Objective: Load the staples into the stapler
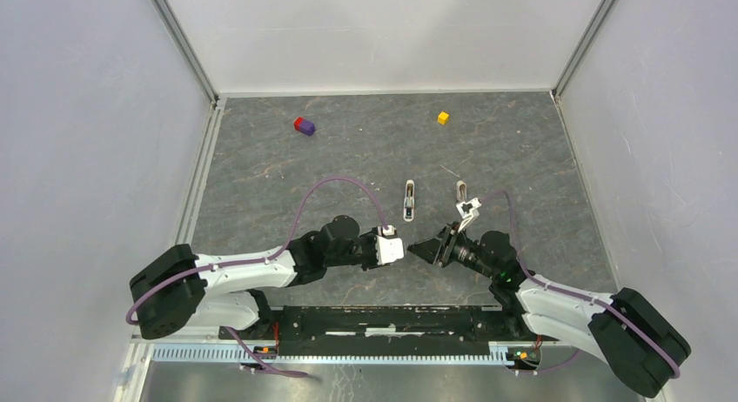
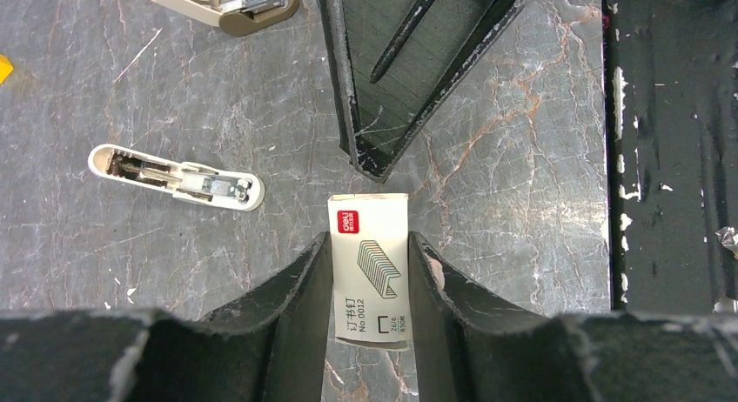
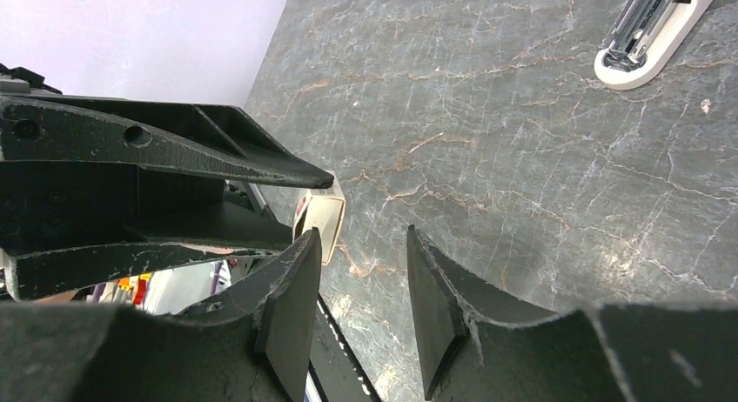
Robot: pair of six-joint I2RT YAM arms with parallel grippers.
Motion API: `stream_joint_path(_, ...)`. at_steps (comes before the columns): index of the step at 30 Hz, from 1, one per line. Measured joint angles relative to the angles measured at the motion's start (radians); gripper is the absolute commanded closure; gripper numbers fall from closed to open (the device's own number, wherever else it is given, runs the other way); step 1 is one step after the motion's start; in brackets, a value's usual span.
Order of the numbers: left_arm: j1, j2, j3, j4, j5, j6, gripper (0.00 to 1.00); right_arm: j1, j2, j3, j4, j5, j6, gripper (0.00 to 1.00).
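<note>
My left gripper (image 1: 399,246) (image 2: 370,238) is shut on a small white box of staples (image 2: 370,267), held well above the table; the box's end also shows in the right wrist view (image 3: 320,217). My right gripper (image 1: 419,248) (image 3: 361,238) faces it, open, with nothing between its fingers and its tips just short of the box. A white mini stapler (image 1: 408,200) (image 2: 174,177) lies opened out flat, its grey metal inside showing. A second stapler (image 1: 466,202) (image 2: 222,2) lies beyond the right gripper, partly open.
A yellow cube (image 1: 443,117) and a red-and-purple pair of cubes (image 1: 304,125) sit far back on the grey marbled table (image 1: 522,158). White walls close in the sides. The black base rail (image 1: 383,319) runs along the near edge.
</note>
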Motion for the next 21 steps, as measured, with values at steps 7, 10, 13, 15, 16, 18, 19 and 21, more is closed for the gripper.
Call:
stream_joint_path(7, 0.0, 0.0, 0.0, -0.003, 0.006, 0.0, 0.58, 0.0, 0.033, 0.0, 0.019, -0.022, 0.011, 0.53)
stream_joint_path(10, 0.0, 0.0, 0.0, -0.003, 0.009, 0.0, 0.58, 0.0, 0.05, 0.0, 0.041, -0.034, 0.016, 0.53)
stream_joint_path(13, 0.0, 0.0, 0.0, -0.003, 0.021, 0.0, 0.58, 0.0, 0.068, 0.0, 0.056, -0.041, 0.023, 0.53)
stream_joint_path(15, 0.0, 0.0, 0.0, -0.004, 0.026, 0.0, 0.58, 0.0, 0.08, 0.0, 0.067, -0.044, 0.027, 0.53)
stream_joint_path(16, 0.0, 0.0, 0.0, -0.005, 0.027, 0.0, 0.58, 0.0, 0.086, 0.0, 0.074, -0.045, 0.029, 0.53)
stream_joint_path(18, 0.0, 0.0, 0.0, -0.005, 0.029, 0.0, 0.58, 0.0, 0.096, 0.0, 0.086, -0.045, 0.031, 0.53)
stream_joint_path(19, 0.0, 0.0, 0.0, -0.006, 0.03, 0.0, 0.58, 0.0, 0.102, 0.0, 0.093, -0.045, 0.033, 0.53)
stream_joint_path(21, 0.0, 0.0, 0.0, -0.01, 0.031, 0.0, 0.58, 0.0, 0.114, 0.0, 0.102, -0.048, 0.035, 0.53)
